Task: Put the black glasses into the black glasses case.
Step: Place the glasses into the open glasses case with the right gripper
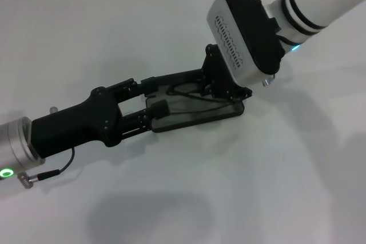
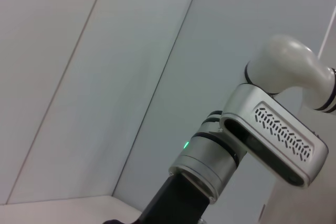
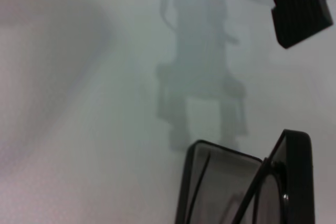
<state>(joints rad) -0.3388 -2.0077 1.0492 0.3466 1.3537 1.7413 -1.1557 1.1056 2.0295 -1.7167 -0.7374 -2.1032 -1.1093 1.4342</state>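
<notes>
While the black glasses case (image 1: 194, 107) lies open mid-bench (image 1: 171, 27), item 1, the black glasses (image 1: 191, 95), sits inside its grey tray, temples across the lining. Left gripper (image 1: 150, 102): fingers spread, held well above the case's near end. Right gripper (image 1: 224, 87): over the far end by the raised lid; finger state cannot be told. Step judged: placement nearly complete. Next move calls for withdrawing clear, then lowering the lid.

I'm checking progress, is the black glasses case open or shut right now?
Open. In the right wrist view the black glasses case shows its grey inside, with the black glasses lying in it.
</notes>
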